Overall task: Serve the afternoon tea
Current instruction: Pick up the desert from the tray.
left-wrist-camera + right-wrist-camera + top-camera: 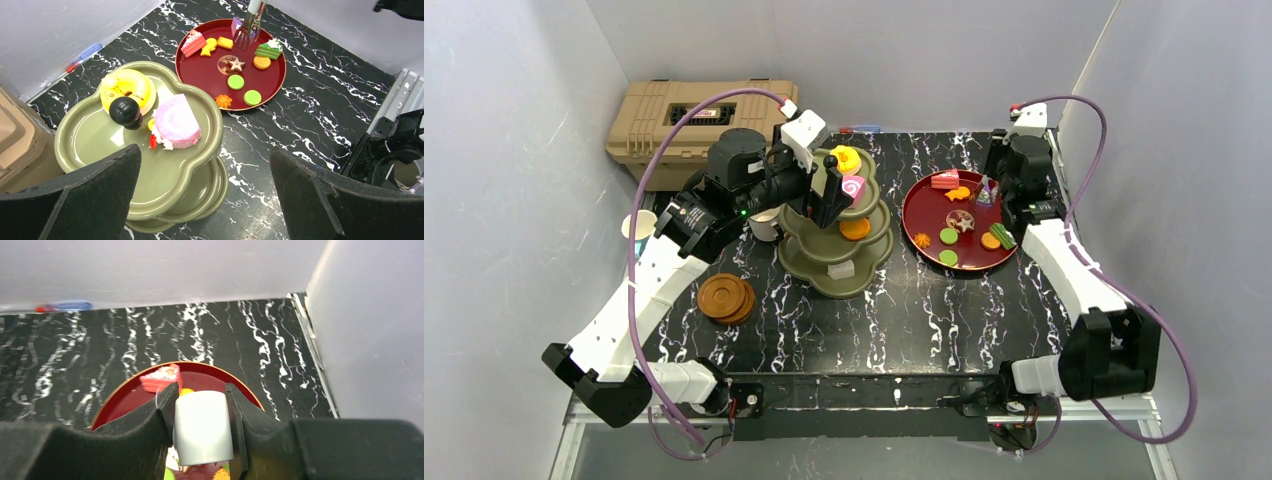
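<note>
My left fingers (100,190) hang released over one three-tier stand (85,135): one doughnut (127,87), one pink roll (176,122) on top. My right fingers (150,425) grasp one pair of serving tongs; one red plate (200,75), at least ten pastries (235,81).

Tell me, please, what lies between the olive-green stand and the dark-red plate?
Nothing lies there: between the olive-green stand and the dark-red plate only bare black marbled table shows, seen clearly in the left wrist view and the top view.
</note>
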`<state>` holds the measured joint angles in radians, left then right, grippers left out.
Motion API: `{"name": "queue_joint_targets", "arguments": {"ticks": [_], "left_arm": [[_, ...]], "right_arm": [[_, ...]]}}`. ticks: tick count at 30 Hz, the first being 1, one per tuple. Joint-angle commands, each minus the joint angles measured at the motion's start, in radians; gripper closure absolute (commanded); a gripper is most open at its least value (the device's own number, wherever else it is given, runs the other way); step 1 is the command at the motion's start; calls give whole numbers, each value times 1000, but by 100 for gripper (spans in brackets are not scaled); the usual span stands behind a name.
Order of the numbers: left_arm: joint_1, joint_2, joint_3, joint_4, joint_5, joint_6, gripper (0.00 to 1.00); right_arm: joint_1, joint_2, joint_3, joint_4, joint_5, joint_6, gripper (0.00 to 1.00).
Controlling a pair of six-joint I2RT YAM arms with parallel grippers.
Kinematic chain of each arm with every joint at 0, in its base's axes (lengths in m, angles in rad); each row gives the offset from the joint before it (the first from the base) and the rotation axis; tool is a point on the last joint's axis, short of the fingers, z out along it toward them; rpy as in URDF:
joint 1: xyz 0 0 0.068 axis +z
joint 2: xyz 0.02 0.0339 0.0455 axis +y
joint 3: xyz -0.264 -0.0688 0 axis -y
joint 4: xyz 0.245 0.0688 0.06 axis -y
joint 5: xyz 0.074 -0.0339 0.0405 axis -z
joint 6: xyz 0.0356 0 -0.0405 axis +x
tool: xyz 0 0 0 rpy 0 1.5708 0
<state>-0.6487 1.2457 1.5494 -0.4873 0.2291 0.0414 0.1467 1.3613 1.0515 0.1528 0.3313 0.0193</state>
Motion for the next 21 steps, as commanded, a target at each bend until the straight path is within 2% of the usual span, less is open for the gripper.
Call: {"name": "queue_joint_targets", "arguments": {"ticks": [1,6,14,21], "left_arm": [[15,-12,32,-6,-4,-5,1],[26,-13,39,-16,-24,-9,1],[87,3,55,-51,-43,-64,1],[110,-25,36,-54,-47,-73,1]], "right_arm": [[47,-105,32,-16,-10,-7,99],[104,-173,64,-114,-84,47,99],[278,-355,109,-321,-132,146,99],[319,-487,82,-347,-236,264,99]]}}
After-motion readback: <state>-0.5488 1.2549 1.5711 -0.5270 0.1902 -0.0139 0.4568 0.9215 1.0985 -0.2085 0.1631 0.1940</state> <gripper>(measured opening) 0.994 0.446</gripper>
